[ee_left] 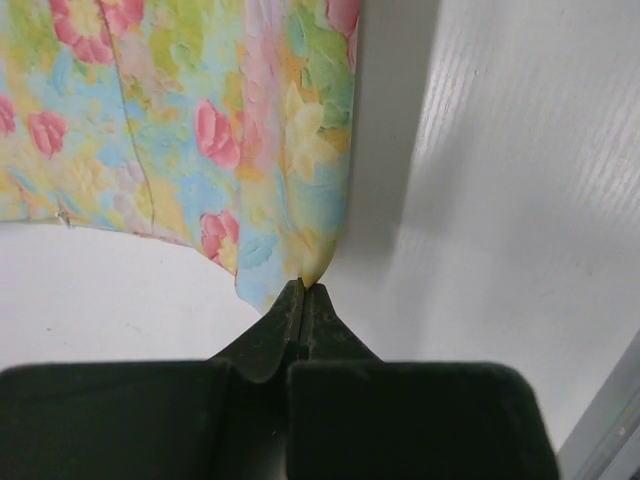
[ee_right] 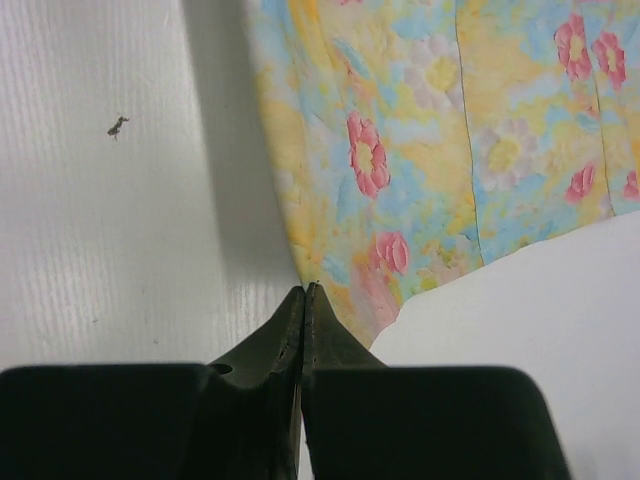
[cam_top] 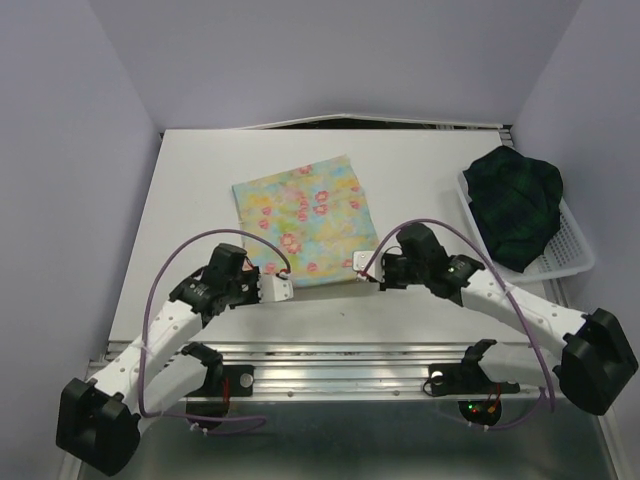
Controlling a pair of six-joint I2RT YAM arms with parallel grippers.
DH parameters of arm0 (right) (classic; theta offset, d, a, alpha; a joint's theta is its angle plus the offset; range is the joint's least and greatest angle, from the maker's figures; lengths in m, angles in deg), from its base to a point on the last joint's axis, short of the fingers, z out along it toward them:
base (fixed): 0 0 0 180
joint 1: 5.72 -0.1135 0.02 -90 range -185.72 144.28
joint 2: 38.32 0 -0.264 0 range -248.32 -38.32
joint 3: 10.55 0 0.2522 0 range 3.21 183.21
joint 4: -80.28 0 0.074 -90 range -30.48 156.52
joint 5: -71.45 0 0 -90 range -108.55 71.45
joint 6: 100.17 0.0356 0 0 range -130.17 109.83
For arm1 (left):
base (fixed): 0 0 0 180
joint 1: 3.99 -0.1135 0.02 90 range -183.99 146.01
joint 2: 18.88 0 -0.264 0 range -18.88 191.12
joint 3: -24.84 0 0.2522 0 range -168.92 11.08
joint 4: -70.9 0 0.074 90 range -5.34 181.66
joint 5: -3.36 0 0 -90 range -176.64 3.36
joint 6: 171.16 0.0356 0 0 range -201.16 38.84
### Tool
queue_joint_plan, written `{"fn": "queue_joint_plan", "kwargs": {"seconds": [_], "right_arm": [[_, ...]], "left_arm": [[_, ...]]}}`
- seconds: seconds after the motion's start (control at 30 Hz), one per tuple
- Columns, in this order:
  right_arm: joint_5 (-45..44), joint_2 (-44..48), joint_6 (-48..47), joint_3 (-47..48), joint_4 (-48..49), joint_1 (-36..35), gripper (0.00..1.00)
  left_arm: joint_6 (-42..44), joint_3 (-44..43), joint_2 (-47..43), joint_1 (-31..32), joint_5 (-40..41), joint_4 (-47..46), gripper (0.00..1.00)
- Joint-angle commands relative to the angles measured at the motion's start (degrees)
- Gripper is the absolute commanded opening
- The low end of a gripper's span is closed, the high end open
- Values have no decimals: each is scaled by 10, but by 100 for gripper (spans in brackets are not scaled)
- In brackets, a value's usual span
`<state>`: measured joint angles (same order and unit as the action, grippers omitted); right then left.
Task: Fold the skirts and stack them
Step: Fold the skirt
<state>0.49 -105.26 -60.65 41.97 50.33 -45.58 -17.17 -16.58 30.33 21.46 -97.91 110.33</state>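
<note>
Pale yellow flower-print cloth skirt [cam_top: 303, 221] flat on white surface [cam_top: 200, 180], left pincer [ee_left: 303, 290] and right pincer [ee_right: 305, 290] pinching its near corners (one each), dark green-and-navy plaid skirt [cam_top: 516, 204] heaped in white mesh basket [cam_top: 570, 250]

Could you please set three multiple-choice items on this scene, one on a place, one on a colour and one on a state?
1. Where is the plaid skirt?
A. In the white basket
B. Flat at the table's centre
C. Hanging from the left gripper

2. What flower colour dominates the floral skirt?
A. Black
B. Pink
C. Purple

3. How do both grippers stand?
A. Wide open above the cloth
B. Shut on nothing
C. Shut on the floral skirt's near corners

Answers: 1 A, it is heaped in the basket at right. 2 B, pink blooms dot the pale print. 3 C, the left gripper and right gripper each pinch a corner.
</note>
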Motion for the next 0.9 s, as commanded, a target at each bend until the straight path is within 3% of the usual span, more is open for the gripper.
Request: {"fn": "queue_joint_plan", "kwargs": {"seconds": [0.0, 0.23, 0.5, 0.67, 0.87], "right_arm": [[9, 39, 48, 53, -101, -6, 1], [28, 108, 103, 123, -203, -6, 1], [30, 110, 184, 241, -244, -11, 1], [-30, 83, 188, 270, -207, -11, 1], [-96, 4, 142, 279, -134, -4, 1]], "left_arm": [[-31, -68, -27, 2, -36, 84, 0], [-71, -141, -95, 2, -80, 146, 0], [-141, -229, -145, 2, -106, 192, 0], [-188, -242, -136, 2, -87, 183, 0], [-258, -217, -70, 0, -33, 99, 0]]}}
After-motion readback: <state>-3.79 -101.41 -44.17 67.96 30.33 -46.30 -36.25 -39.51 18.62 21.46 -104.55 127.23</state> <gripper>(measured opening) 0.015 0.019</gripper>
